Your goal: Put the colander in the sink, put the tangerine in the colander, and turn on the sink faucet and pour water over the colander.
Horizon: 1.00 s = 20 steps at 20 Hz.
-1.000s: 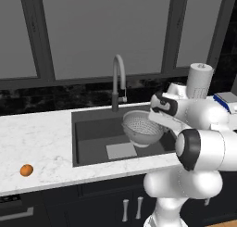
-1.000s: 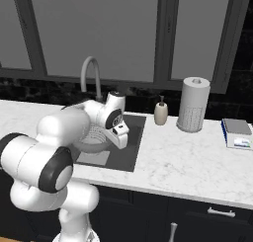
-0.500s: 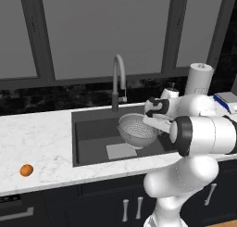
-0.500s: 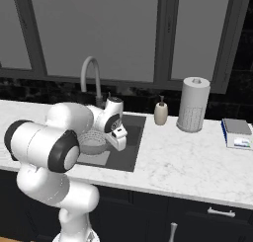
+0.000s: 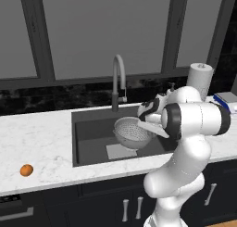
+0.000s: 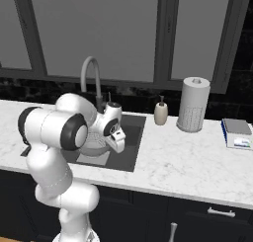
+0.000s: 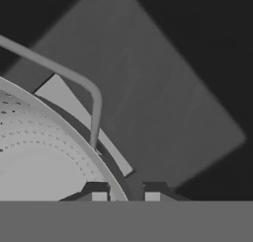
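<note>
The pincer (image 7: pixel 125 196) is clamped on the rim of the colander (image 5: pixel 133 132), holding it tilted above the sink (image 5: pixel 90 137), toward the basin's 3 o'clock side. The tangerine (image 5: pixel 26 170) sits on the tabletop (image 5: pixel 37 142) at about 8 o'clock from the basin, well apart from it.

A silver-grey perforated metal colander (image 5: pixel 133 132) is seen over a dark grey rectangular sink (image 5: pixel 90 138); a small orange tangerine (image 5: pixel 26 170) is set on the white marbled tabletop (image 5: pixel 37 147).

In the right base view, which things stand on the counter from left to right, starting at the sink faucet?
sink faucet → soap dispenser → paper towel roll → kitchen scale
</note>
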Motion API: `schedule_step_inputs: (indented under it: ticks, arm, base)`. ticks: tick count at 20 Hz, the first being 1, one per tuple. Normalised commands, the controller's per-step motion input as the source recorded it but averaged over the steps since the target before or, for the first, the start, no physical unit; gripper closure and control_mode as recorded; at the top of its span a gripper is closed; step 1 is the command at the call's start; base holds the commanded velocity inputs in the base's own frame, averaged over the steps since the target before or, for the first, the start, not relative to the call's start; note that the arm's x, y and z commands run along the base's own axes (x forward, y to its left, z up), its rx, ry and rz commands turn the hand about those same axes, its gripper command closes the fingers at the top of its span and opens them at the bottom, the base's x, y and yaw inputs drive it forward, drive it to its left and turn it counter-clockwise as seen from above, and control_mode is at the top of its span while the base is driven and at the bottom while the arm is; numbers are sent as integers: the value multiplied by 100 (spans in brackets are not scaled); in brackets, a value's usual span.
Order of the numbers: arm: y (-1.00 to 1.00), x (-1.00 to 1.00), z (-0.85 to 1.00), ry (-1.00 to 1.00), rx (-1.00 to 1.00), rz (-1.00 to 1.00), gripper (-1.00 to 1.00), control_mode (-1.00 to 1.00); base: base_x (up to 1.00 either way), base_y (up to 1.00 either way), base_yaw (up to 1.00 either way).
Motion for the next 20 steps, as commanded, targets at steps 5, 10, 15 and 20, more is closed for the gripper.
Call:
schedule_step_inputs:
  ticks: [5, 10, 15, 20]
  arm:
    - [11, 31, -36, 0, 0, 0, 100, -100]
    - [4, 31, -40, 0, 0, 0, 100, -100]
    - [0, 33, -39, 0, 0, 0, 100, -100]
    - [2, 33, -36, 0, 0, 0, 100, -100]
  base:
    - [0, 0, 0]
    - [0, 0, 0]
    - [0, 0, 0]
    - [0, 0, 0]
